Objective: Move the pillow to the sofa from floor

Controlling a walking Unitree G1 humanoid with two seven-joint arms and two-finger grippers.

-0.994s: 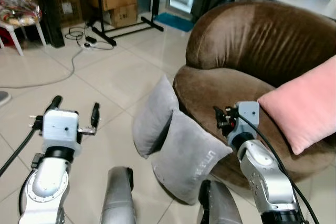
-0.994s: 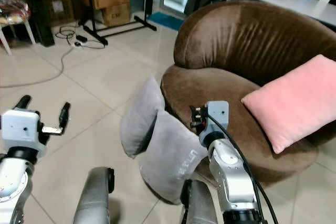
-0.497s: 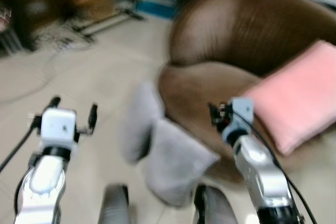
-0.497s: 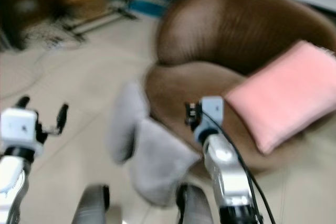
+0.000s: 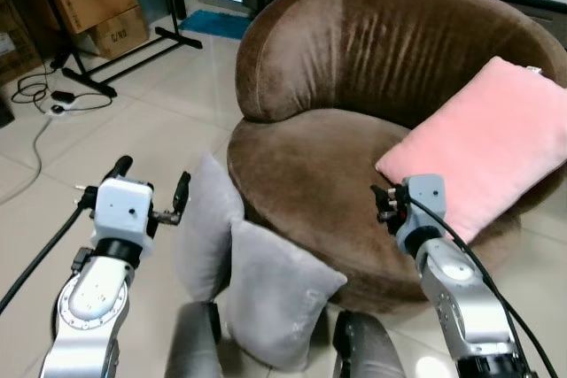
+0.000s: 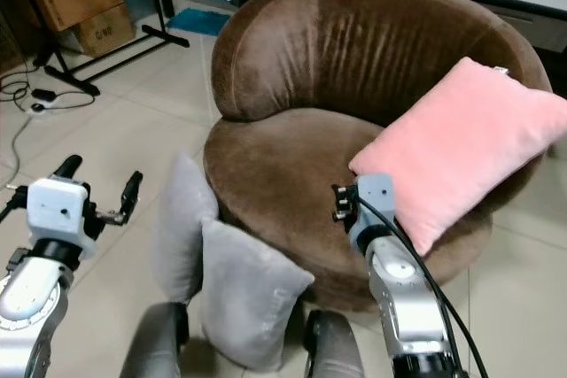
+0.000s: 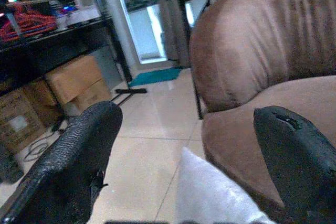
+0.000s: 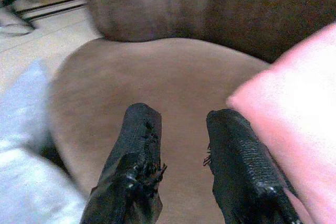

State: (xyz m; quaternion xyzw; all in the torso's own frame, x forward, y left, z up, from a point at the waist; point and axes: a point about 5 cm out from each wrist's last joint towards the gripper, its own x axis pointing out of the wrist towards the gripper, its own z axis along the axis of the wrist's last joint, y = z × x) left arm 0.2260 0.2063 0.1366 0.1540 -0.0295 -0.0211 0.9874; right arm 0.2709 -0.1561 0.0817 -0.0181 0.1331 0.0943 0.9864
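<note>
Pillows in grey: one (image 5: 276, 294) stands on the tiled floor (image 5: 168, 121) leaning against the brown sofa (image 5: 354, 130), a second grey pillow (image 5: 205, 227) just behind it; a pink pillow (image 5: 483, 152) rests on the seat; left claw (image 5: 151, 190) spread wide beside the grey pair, holding nothing; right claw (image 8: 181, 156) over the seat, fingers parted, empty.

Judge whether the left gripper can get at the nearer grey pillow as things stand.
Probably yes: the left gripper, fingers open, hangs beside the grey pillows, and nothing stands between it and the nearer grey pillow leaning against the sofa.
</note>
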